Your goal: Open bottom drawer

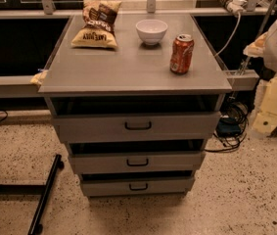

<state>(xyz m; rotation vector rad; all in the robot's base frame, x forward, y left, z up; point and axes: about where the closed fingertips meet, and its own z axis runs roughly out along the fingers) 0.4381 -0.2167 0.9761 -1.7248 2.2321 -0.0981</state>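
The bottom drawer is the lowest and narrowest-looking of three grey drawer fronts on the cabinet, with a small black bar handle at its centre. A thin dark gap shows above its front. Over it sit the mid-width drawer and the widest top drawer. My arm enters at the right edge as white and cream parts; the gripper hangs there beside the cabinet, well right of and higher than the bottom drawer's handle, touching nothing.
On the grey cabinet top lie a chip bag, a white bowl and an orange soda can. Black cables lie on the speckled floor at the right. A black stand leg crosses the floor at the left.
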